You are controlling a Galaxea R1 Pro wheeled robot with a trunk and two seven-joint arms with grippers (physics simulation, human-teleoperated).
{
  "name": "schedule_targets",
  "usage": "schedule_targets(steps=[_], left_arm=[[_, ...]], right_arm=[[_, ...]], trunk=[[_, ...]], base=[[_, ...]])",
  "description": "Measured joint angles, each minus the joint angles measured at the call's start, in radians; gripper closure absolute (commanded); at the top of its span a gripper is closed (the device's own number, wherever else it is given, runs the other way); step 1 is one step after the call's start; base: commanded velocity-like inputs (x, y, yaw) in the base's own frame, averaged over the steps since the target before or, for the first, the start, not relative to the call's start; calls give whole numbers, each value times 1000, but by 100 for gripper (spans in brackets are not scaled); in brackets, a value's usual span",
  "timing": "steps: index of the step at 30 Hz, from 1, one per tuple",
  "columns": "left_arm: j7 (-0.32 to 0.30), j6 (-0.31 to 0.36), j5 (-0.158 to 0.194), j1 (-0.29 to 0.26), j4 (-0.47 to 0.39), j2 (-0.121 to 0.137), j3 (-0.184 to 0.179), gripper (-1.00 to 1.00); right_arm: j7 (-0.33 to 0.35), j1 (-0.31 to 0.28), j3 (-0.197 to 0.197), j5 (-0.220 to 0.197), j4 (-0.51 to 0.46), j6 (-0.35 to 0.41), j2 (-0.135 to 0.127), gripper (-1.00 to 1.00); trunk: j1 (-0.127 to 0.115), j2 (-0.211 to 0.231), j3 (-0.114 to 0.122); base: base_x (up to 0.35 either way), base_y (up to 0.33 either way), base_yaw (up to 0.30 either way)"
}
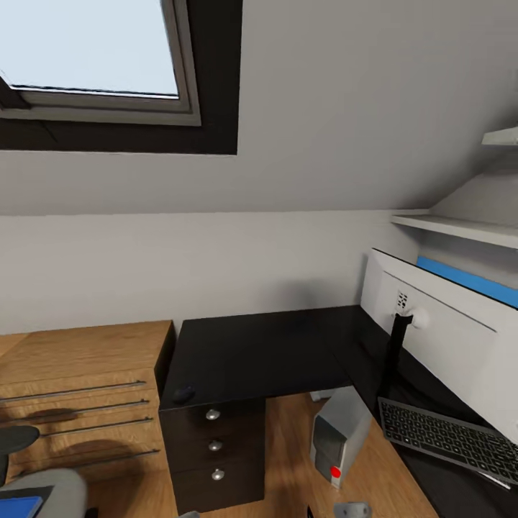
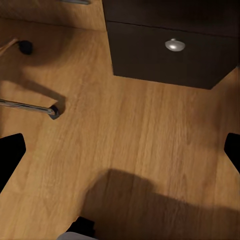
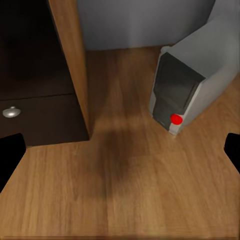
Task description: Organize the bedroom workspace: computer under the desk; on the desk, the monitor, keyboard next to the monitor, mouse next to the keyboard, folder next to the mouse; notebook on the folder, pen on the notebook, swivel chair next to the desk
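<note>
- computer (image 1: pixel 339 434) stands on the floor under the black tabletop (image 1: pixel 266 352) – monitor (image 1: pixel 450 334) and keyboard (image 1: pixel 450 434) sit on top
- folder (image 1: pixel 18 506) on the swivel chair (image 1: pixel 50 491) (barely peeking in)
- drawer unit (image 2: pixel 170 50) is closed
- both tools spread open, holding nothing – right wrist view faces the computer's red button

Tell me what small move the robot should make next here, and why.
Probably turn the base left toward the swivel chair. The blue folder lies on its seat, while the computer sits under the desk and the monitor and keyboard are on it. Both grippers look open, holding nothing.
</note>
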Motion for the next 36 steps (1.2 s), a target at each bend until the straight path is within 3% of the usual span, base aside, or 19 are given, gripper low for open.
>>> schedule_targets(steps=[7,8,13,18,25,27,32,34,36], left_arm=[[0,0,0,0,0,0,0,-100],[0,0,0,0,0,0,0,-100],[0,-1,-1,0,19,0,-2,-100],[-1,-89,-12,0,69,-1,-2,-100],[0,-118,-23,0,76,-3,-2,-100],[-1,-121,-24,0,77,-3,-2,-100],[-1,-123,-25,0,77,-2,-2,-100],[-1,-124,-25,0,78,-1,-2,-100],[-1,-124,-25,0,79,-1,-2,-100]], right_arm=[[6,0,22,1,15,0,0,-100],[21,0,40,0,17,0,-1,-100],[25,0,45,-3,18,0,-1,-100],[25,0,46,-4,28,0,-1,-100],[24,-1,44,-5,19,5,-2,-100],[22,-3,41,-6,-22,22,-3,-100],[18,-16,33,-13,-205,184,-6,-100],[12,-106,4,-39,-359,393,-8,-100],[9,-189,-20,-63,-397,506,-9,-100]], trunk=[[0,0,-1],[0,0,-1],[0,0,-1],[0,0,-1],[0,0,-1],[0,0,-1],[0,0,-1],[0,0,-1],[0,0,-1]], base=[[0,0,-28],[0,0,-1],[0,0,0],[0,-15,0],[0,-171,0],[0,-82,0],[0,-26,0],[0,-5,0],[0,-2,0]])
